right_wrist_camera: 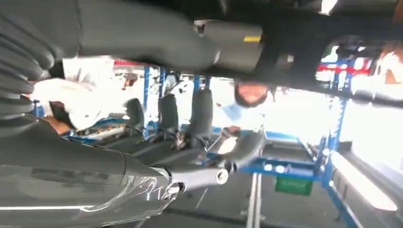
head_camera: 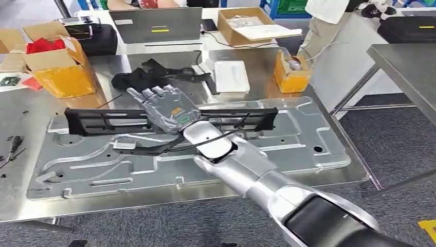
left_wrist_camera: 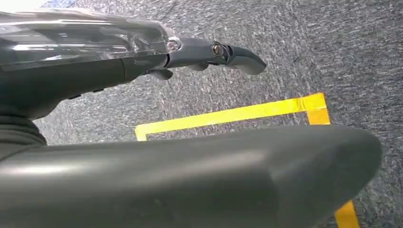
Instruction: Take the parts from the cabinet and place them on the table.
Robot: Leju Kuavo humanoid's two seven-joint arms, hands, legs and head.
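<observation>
A long black plastic part (head_camera: 103,121) lies across a big pressed grey metal panel (head_camera: 308,139) on the steel table (head_camera: 15,123). My right hand (head_camera: 167,105) reaches over the middle of the black part, palm down, fingers partly bent, gripping nothing that I can see. In the right wrist view the fingers (right_wrist_camera: 166,114) are bent at the knuckles, and the black part (right_wrist_camera: 304,52) runs close by the palm. My left hand (left_wrist_camera: 142,57) hangs beside my body over grey carpet with its fingers loosely extended and nothing in it.
Behind the panel sit an orange box (head_camera: 64,77), black straps (head_camera: 149,77), a white box (head_camera: 231,76) and a small orange bin (head_camera: 290,72). A laptop (head_camera: 157,23) and a cardboard box (head_camera: 247,25) stand farther back. A person (head_camera: 329,20) stands at the far right. Yellow floor tape (left_wrist_camera: 228,114) lies below my left hand.
</observation>
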